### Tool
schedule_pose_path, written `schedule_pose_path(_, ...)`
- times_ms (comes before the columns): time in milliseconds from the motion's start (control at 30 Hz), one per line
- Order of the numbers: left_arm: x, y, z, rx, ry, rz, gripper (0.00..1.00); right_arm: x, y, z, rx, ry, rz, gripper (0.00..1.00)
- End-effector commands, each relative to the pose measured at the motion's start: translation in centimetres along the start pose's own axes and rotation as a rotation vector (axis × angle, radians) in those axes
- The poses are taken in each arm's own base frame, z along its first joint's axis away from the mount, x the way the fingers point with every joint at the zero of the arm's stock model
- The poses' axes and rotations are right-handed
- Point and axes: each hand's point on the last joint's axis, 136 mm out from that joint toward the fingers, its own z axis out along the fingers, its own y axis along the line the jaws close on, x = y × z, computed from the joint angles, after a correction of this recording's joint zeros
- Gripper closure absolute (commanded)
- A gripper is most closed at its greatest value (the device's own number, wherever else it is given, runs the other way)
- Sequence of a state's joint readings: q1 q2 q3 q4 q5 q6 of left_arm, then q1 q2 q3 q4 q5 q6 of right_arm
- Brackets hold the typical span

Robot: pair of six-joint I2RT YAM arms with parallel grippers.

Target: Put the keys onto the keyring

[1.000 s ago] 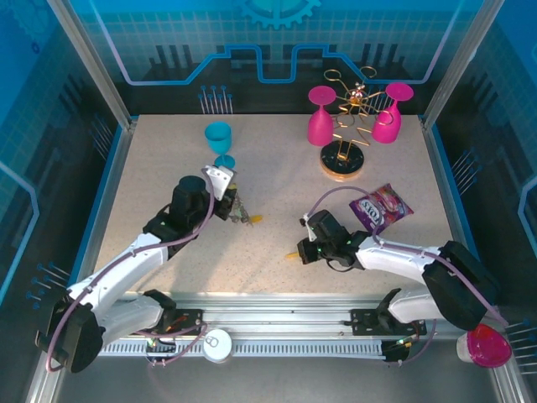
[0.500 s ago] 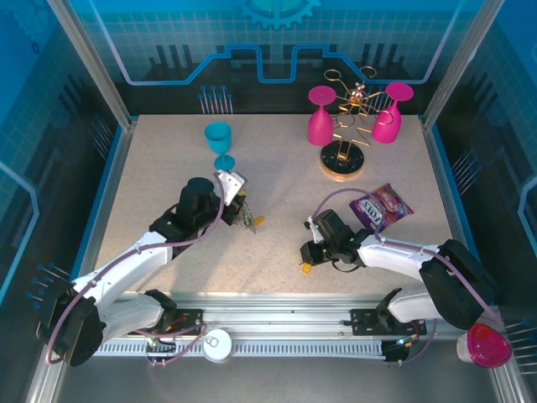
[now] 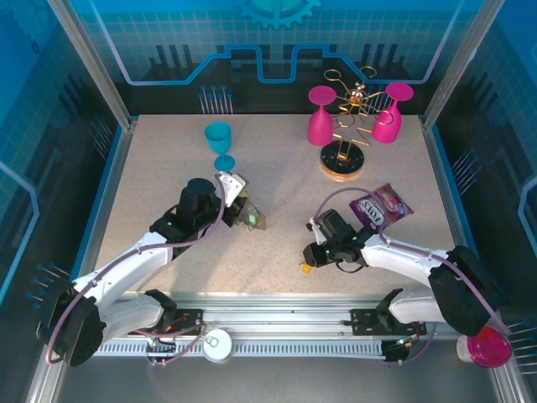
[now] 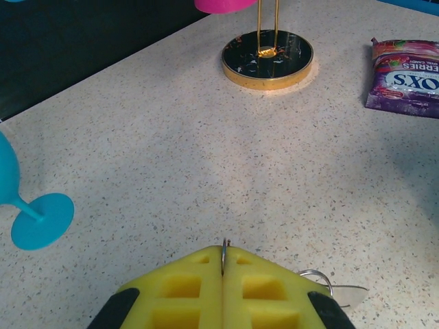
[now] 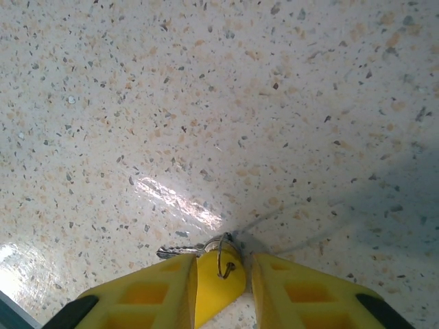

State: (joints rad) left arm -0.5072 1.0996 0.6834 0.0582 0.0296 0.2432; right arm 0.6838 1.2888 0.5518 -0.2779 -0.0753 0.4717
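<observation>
While left tool (image 4: 223, 257) pinches keyring (image 4: 224, 245), right tool (image 5: 223, 266) sits open over yellow key (image 5: 214, 291).
Left pads are shut flat on the ring's edge, so the ring stands upright out of the tips, probably presented for threading; second key (image 4: 346, 295) hangs at its side. Right jaws are apart with the yellow key flat on worktop (image 5: 206, 103) between them, well apart from the ring. My guess: it's lining up a pinch on the head before carrying it across.
</observation>
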Motion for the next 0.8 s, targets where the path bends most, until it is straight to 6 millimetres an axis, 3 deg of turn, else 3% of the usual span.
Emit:
schedule_pose_path(0,-0.97,-0.76,0.02,0.035,-0.044,0.027,1.00,-0.60,-0.12,-0.18,0.010,0.004,-0.007,0.73)
schedule_pose_path(767,-0.84,-0.96,-0.04,0.045,-0.038,0.036,1.00,0.22,0.15,0.80,0.029,0.059,-0.030,0.80)
